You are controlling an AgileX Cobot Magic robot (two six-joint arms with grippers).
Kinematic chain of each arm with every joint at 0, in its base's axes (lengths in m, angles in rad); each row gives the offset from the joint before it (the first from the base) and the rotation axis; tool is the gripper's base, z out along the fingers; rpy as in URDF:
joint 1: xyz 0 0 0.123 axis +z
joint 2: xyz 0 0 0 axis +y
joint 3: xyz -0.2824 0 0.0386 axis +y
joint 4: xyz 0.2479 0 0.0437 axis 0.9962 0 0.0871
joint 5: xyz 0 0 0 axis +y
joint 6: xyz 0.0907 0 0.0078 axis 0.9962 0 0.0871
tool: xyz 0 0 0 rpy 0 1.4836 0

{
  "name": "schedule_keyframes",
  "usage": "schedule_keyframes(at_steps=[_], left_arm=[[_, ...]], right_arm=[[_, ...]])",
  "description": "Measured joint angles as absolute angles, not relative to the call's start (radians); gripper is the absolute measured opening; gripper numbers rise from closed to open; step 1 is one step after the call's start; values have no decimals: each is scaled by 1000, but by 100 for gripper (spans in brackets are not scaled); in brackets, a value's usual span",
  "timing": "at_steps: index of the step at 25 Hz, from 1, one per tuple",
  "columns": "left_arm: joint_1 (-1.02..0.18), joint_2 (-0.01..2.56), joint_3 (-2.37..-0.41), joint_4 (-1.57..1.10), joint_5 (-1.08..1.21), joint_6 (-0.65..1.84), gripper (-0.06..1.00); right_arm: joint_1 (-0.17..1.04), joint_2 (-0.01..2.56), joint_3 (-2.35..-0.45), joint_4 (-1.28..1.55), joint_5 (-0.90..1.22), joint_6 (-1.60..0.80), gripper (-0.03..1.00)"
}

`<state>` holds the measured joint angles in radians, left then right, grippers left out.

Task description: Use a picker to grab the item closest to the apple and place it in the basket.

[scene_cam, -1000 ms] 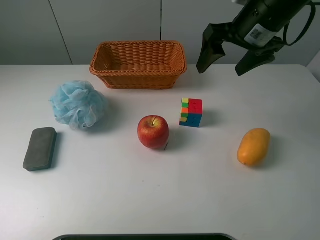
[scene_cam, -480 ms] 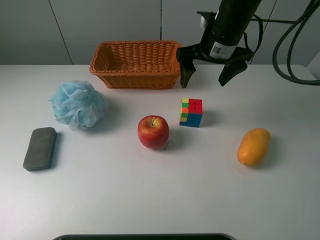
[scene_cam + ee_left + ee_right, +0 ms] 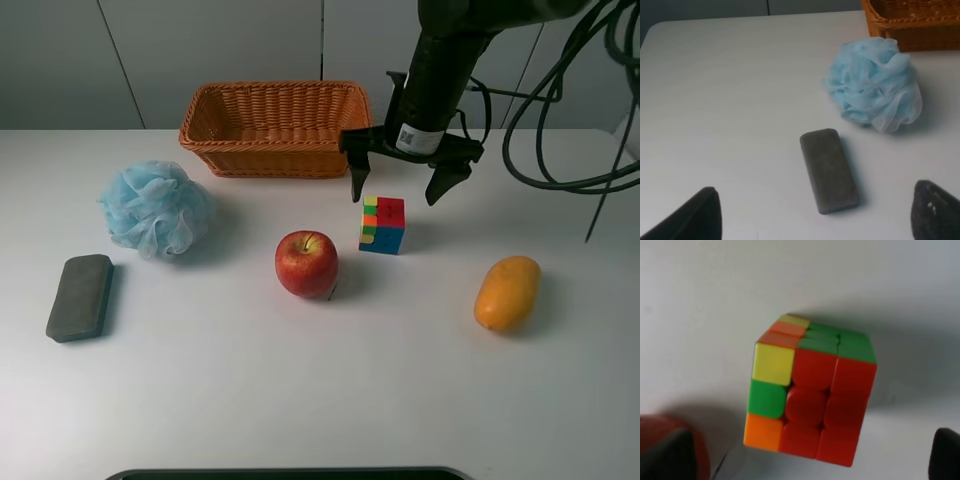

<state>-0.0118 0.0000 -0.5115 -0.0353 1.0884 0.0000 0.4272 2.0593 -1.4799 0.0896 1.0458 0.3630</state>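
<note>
A multicoloured puzzle cube (image 3: pixel 383 225) stands just right of the red apple (image 3: pixel 306 264) and is the thing nearest to it. My right gripper (image 3: pixel 397 192) hangs open right above the cube, one finger on each side, touching nothing. In the right wrist view the cube (image 3: pixel 812 395) sits between the spread fingers of the right gripper (image 3: pixel 805 469), and the apple's edge (image 3: pixel 660 422) shows beside it. The wicker basket (image 3: pixel 276 128) stands empty behind, at the table's back. My left gripper (image 3: pixel 815 224) is open and empty, off the exterior view.
A yellow mango (image 3: pixel 507 292) lies at the right. A blue mesh puff (image 3: pixel 155 208) and a grey block (image 3: pixel 80 296) lie at the left; both show in the left wrist view, the puff (image 3: pixel 874 90) and the block (image 3: pixel 829 170). Black cables (image 3: pixel 560 150) hang behind my right arm.
My right gripper has come from the upper right, leftward and down, to just above the cube, still open. Nothing on the table has moved.
</note>
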Motion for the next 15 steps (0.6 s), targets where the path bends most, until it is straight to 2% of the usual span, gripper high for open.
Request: schedule_keyframes(at_steps=[15], left_arm=[[-12, 0, -512, -35, 1088, 0, 73]], right_arm=[[427, 2178, -1513, 71, 958, 426, 70]])
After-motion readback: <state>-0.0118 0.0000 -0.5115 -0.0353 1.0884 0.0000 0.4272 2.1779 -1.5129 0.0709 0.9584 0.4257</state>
